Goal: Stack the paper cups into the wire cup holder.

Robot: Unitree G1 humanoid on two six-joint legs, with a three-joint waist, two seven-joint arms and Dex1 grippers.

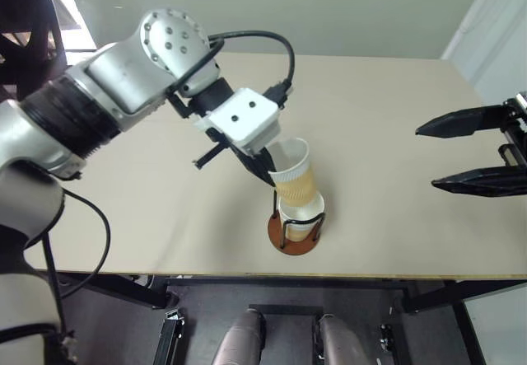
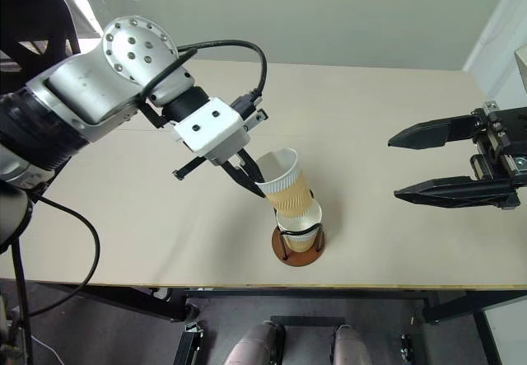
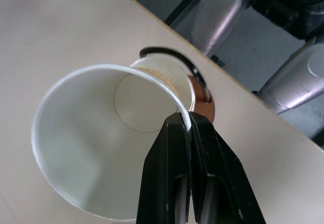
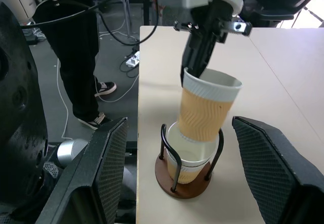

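We're pinching the rim of a tilted paper cup [image 1: 294, 175] with the left gripper [image 1: 269, 172], jaws fully closed on the cup wall. Its base is sitting in the mouth of another paper cup [image 1: 301, 217] standing inside the wire cup holder [image 1: 293, 231], near the front edge of the table [image 1: 387, 118]. Our left wrist view is showing the held cup's white inside; our right wrist view is showing its ribbed tan sleeve and a person's legs [image 4: 83, 57] beside the table. The right gripper [image 2: 412, 167] is hanging partly open, empty, well apart. No readable writing.
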